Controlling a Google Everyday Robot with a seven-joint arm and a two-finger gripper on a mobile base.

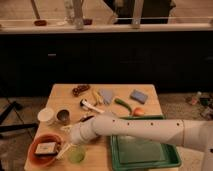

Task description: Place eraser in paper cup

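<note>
The eraser [46, 147], a small pale block with a dark underside, lies inside an orange-red bowl [34, 155] at the table's front left corner. The paper cup [46, 116], short and white, stands on the left side behind the bowl, next to a shiny metal cup [63, 116]. My white arm reaches in from the right. The gripper [62, 145] hangs open at the bowl's right rim, just right of the eraser, with nothing between its fingers.
A translucent green cup [76, 154] stands right beside the bowl, under my wrist. A green tray [170, 159] fills the front right. Blue-grey pads [139, 96], a green vegetable [122, 105], a yellow item [96, 96] and a dark brown item [80, 90] lie at the back.
</note>
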